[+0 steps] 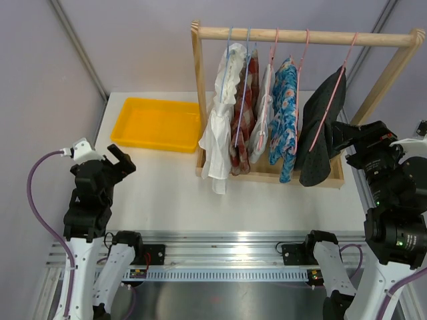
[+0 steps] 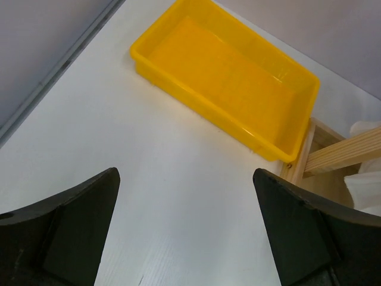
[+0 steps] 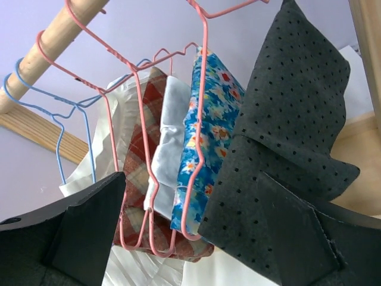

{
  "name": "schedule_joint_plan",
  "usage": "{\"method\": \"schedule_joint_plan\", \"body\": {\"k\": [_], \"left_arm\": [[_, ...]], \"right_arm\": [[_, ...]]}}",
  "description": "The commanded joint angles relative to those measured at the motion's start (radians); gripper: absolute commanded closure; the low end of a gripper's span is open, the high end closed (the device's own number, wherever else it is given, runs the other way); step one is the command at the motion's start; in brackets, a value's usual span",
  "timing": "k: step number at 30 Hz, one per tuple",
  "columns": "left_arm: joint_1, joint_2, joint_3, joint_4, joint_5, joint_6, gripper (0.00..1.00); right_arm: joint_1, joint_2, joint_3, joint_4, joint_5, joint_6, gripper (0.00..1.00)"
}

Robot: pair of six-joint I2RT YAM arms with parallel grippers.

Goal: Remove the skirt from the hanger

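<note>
- On my overhead feed the dark dotted skirt [image 1: 320, 127] hangs on a pink hanger [image 1: 331, 97]. It is the rightmost garment on the wooden rail [image 1: 313, 36] of the rack [image 1: 197, 100].
- To its left along the same rail I see a blue floral piece [image 1: 285, 113], a pale grey one [image 1: 264, 110], a red plaid one [image 1: 244, 110] and a white garment [image 1: 217, 133] that droops lowest, down over the rack's base.
- The right gripper [image 1: 339, 137] is up at garment height, just beside the skirt's right edge and pointing in at it.
- From the right wrist camera its fingers [image 3: 71, 232] stand wide apart. The skirt [image 3: 292, 119] fills the right side of that view, and its lower fold drapes in front of the right-hand finger.
- I cannot tell from this angle whether that finger actually touches the cloth; nothing is pinched.
- The left gripper [image 1: 121, 159] sits high over the white table [image 1: 160, 187], well apart from the rack, with its jaws spread and nothing between them.
- Its wrist camera looks across bare table [image 2: 149, 179] to the yellow tray [image 2: 286, 143], which lies just beside the rack's wooden base [image 2: 309, 152].
</note>
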Motion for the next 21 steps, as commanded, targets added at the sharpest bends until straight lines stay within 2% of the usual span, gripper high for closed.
{"method": "schedule_joint_plan", "body": {"k": [1,7,13,17,21], "left_arm": [[-0.003,0.002,-0.020,-0.034,-0.068,0.012,0.01],[-0.007,0.041,0.006,-0.085,-0.062,0.001,0.01],[-0.011,0.028,-0.004,-0.058,-0.003,0.022,0.01],[-0.011,0.022,-0.009,-0.047,0.026,0.030,0.01],[-0.011,0.012,-0.013,-0.044,0.026,0.029,0.01]], "right_arm": [[-0.001,-0.010,0.031,0.075,-0.031,-0.028,0.00],[-0.001,0.069,0.153,0.082,-0.052,-0.027,0.01],[-0.001,0.234,0.264,0.098,-0.100,-0.030,0.01],[-0.001,0.404,0.359,0.034,-0.116,-0.055,0.08],[0.007,0.463,0.393,0.006,-0.048,-0.090,0.09]]}}
